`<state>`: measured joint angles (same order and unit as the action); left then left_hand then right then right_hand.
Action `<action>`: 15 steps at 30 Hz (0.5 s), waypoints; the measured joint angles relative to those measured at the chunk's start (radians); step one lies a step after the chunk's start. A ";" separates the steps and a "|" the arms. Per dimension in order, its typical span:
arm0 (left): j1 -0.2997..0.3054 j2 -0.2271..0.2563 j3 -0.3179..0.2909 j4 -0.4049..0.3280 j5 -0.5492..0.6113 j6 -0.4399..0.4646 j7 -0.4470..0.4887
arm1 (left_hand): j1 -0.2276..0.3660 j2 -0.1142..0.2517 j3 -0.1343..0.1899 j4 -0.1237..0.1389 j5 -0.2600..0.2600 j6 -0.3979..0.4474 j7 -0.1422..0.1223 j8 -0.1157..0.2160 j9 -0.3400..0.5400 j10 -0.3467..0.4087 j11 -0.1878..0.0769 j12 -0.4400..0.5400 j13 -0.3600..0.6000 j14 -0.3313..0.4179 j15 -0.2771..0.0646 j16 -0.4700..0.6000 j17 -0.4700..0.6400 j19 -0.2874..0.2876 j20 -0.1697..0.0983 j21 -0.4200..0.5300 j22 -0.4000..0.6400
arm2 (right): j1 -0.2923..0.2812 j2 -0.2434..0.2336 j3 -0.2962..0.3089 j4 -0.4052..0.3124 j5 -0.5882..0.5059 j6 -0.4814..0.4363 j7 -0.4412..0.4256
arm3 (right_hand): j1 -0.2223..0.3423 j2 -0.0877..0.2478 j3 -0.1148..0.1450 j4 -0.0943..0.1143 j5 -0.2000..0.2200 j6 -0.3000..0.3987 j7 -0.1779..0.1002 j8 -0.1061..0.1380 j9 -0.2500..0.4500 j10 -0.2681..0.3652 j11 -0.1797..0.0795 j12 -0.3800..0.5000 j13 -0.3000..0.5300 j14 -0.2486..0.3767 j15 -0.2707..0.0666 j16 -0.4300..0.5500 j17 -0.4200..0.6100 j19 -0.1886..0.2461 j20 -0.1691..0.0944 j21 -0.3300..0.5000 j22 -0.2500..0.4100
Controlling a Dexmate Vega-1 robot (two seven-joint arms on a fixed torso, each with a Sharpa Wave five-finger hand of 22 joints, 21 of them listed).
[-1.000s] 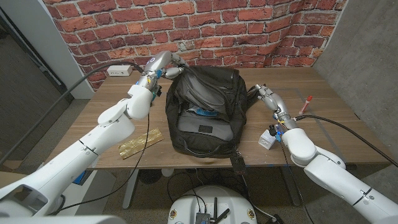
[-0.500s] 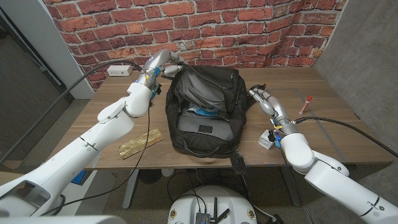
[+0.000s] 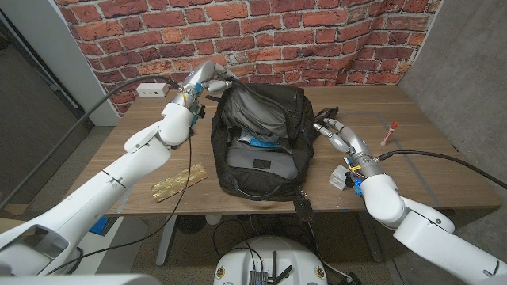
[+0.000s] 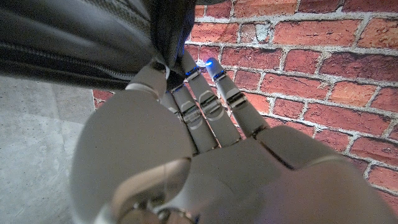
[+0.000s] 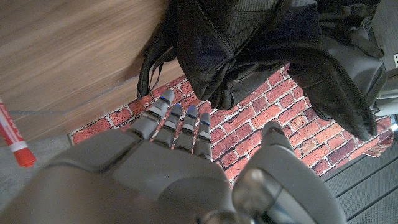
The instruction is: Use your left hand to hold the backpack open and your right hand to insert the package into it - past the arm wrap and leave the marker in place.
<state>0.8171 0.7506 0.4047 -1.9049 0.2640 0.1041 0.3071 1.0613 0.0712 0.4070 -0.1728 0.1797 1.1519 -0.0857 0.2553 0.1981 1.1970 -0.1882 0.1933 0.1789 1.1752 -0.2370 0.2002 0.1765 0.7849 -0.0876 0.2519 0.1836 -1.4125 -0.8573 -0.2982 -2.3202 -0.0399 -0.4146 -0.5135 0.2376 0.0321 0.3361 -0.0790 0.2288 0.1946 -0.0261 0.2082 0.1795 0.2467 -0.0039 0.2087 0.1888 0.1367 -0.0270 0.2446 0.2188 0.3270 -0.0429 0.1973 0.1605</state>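
On the wooden table [image 3: 428,170], at the centre of the head view, lay the black backpack [image 3: 261,142] with its main compartment unzipped and gaping toward the camera. Inside the opening a bit of something light blue and white [image 3: 260,142] was visible; I could not tell what it was.

At about 11 o'clock from the bag, the left hand [image 3: 207,77] was at the top rim of the backpack. In the left wrist view this hand [image 4: 186,124] pinched a fold of the dark fabric between the thumb and the fingers [image 4: 205,106], and the fabric was lifted, so the mouth was held open.

At about 3 o'clock from the bag, the right hand [image 3: 333,131] was just beside the bag's side, with nothing in it. Its fingers [image 5: 177,124] were stretched out and a little apart (the right wrist view showed them pointing toward the bag and its loose strap).

The gold package [image 3: 180,183] lay flat on the table at about 8 o'clock from the backpack, apart from both hands. The red marker [image 3: 389,132] lay at about 3 o'clock, beyond the right hand. A small white object [image 3: 341,179] sat on the table beside the right forearm, at about 4 o'clock from the bag. A white power strip [image 3: 150,90] lay at the far edge, near the brick wall [image 3: 317,39].
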 measured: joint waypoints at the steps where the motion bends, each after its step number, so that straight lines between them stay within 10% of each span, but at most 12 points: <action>1: -0.001 -0.001 0.000 0.002 -0.003 -0.001 0.000 | 0.000 0.000 0.000 0.000 0.000 0.000 0.000 0.000 0.000 0.000 0.000 0.000 0.000 0.001 -0.001 0.000 0.000 0.000 0.000 0.000 0.000 | -0.009 -0.005 0.004 -0.009 -0.005 -0.011 0.000 | 0.001 0.001 0.000 0.000 0.000 0.001 0.001 0.000 0.000 0.000 0.000 0.000 0.000 0.000 0.000 0.000 -0.001 0.000 0.000 0.000 0.000; 15: -0.031 -0.024 0.014 0.019 -0.056 0.006 -0.011 | -0.001 0.001 0.003 -0.003 0.000 0.000 0.000 0.000 0.000 0.008 0.000 -0.002 0.000 0.010 -0.006 -0.001 -0.002 0.000 0.000 0.000 0.000 | -0.100 -0.056 0.065 -0.075 -0.030 -0.096 0.015 | 0.030 -0.002 0.003 -0.028 -0.008 0.007 -0.004 0.000 0.000 0.003 -0.003 0.000 0.005 0.005 -0.005 0.000 -0.001 0.004 0.004 0.000 0.005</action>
<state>0.7860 0.7266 0.4188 -1.8855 0.2083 0.1100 0.2958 1.0600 0.0727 0.4098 -0.1756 0.1796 1.1519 -0.0857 0.2549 0.1976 1.2051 -0.1880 0.1912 0.1789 1.1849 -0.2431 0.1992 0.1749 0.7848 -0.0876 0.2519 0.1836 -1.5126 -0.9133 -0.2332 -2.3954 -0.0702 -0.5106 -0.4986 0.2681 0.0302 0.3395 -0.1069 0.2204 0.2014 -0.0300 0.2082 0.1794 0.2499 -0.0072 0.2087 0.1934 0.1420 -0.0321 0.2446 0.2182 0.3307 -0.0392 0.1973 0.1657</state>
